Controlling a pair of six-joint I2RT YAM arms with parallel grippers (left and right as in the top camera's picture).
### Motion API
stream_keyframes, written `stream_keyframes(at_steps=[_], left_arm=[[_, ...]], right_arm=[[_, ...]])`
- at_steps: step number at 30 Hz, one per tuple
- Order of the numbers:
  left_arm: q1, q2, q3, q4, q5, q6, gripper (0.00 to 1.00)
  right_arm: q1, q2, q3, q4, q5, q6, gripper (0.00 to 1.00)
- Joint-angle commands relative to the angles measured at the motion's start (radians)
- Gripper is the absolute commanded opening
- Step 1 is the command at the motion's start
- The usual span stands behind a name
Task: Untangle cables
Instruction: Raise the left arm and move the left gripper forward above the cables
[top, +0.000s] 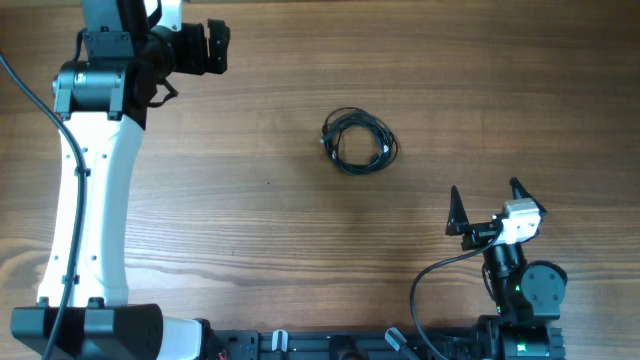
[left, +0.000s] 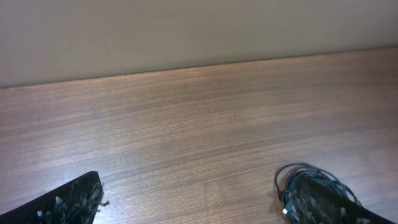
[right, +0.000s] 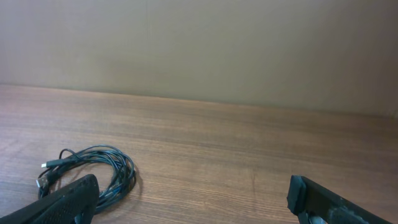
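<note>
CABLES AWAIT SORTING: A small bundle of thin black cables (top: 359, 142) lies wound in 1 tight coil near the middle of the wooden counter (top: 250, 210), with 2 robot arms posted on either side of it. The left pincer (top: 215, 47), reaching along the far side of the counter, has its jaws wide apart and holds nothing. Its wrist camera catches the coil low at the right, partly hidden behind 1 jaw. The right pincer (top: 487, 203), close to its base at the near right corner, is likewise spread wide and empty. It is angled toward the bundle, which its own camera shows ahead and to the left, a pale plug end (right: 45, 165) poking out of the loops. Neither pincer touches the cables; both are well apart from them. The untangling looks not yet begun, since no strand is pulled free. The flanking stance likely suits a 2-handed job, 1 pincer pinning the coil while the other draws out a plug end. Thin, springy cord may slip, or drag the whole bundle along.
</note>
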Motion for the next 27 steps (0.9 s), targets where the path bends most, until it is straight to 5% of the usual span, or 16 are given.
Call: stream_keyframes(at_steps=[1, 20, 27], left_arm=[[0.007, -0.003, 0.016, -0.013, 0.027, 0.047, 1.0], [0.007, -0.005, 0.016, -0.002, 0.027, 0.046, 1.0], [0.007, -0.005, 0.016, -0.002, 0.027, 0.046, 1.0]], right_arm=[[0.003, 0.005, -0.001, 0.003, -0.009, -0.005, 0.99], [0.003, 0.005, -0.001, 0.014, -0.022, -0.001, 1.0], [0.003, 0.005, -0.001, 0.054, -0.173, -0.002, 1.0]])
